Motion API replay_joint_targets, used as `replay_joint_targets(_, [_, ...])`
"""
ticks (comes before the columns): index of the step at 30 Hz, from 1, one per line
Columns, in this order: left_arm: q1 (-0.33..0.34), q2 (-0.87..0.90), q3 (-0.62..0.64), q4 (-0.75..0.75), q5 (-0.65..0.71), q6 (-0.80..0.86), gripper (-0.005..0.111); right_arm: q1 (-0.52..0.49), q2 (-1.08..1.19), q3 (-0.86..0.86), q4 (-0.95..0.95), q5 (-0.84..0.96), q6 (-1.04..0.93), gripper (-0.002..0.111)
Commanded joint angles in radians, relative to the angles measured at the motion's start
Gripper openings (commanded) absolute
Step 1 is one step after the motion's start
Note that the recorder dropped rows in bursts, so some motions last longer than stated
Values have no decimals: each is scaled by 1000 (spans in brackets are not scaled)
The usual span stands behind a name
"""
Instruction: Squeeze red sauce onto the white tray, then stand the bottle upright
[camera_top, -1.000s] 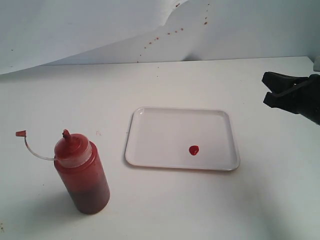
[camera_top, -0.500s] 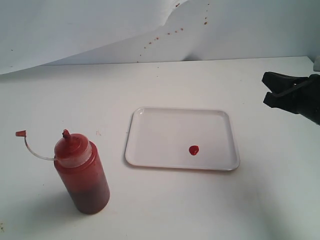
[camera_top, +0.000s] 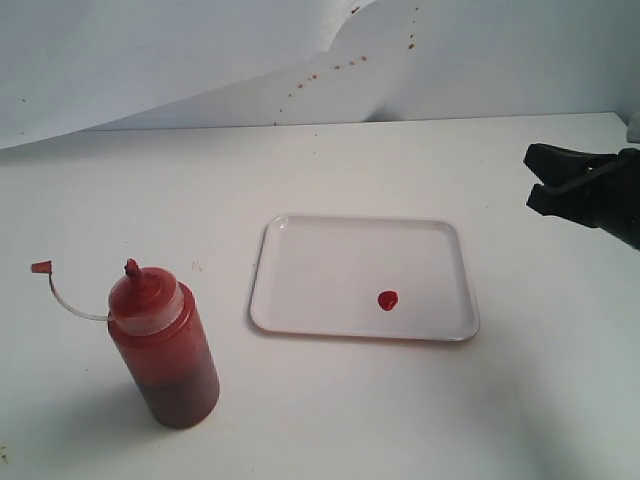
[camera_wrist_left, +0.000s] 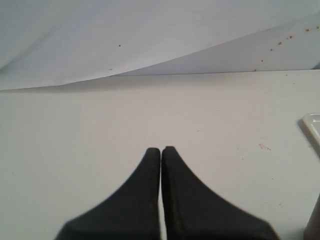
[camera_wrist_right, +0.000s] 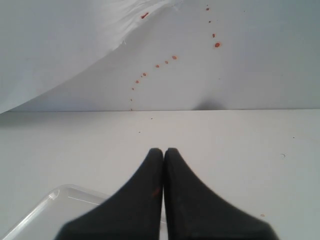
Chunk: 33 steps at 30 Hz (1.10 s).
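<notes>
Bottle (camera_top: 166, 352) upright beside white tray (camera_top: 320, 268)

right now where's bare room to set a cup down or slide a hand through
Widest bare table: behind the white tray, up to the backdrop paper. Also between the bottle and the tray, and in front of the tray. Least room near the right claw.

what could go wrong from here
The bottle stands upright with its cap dangling off, so a knock could tip it and spill onto the table. The red sauce blob lies exposed on the white tray; the shut right hand passing low might smear it.
</notes>
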Motion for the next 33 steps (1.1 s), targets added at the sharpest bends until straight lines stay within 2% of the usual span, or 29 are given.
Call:
replay_joint_targets(1, [1,-5,-2,0,-9,-6,2,-9,-5,6,0,-11,-9,0])
replay_joint_targets(13, [1,-5,-2,0,-9,-2,2,-9,-83,6,0,-10,-9,0])
replay_joint_targets(25, [1,-5,-2,0,-9,-4,2,-9,-477,6,201,-9,-23,0])
replay_joint_targets(33, [1,-5,-2,0,-9,-1,2,-9,-731,6,249,-9,-47,0])
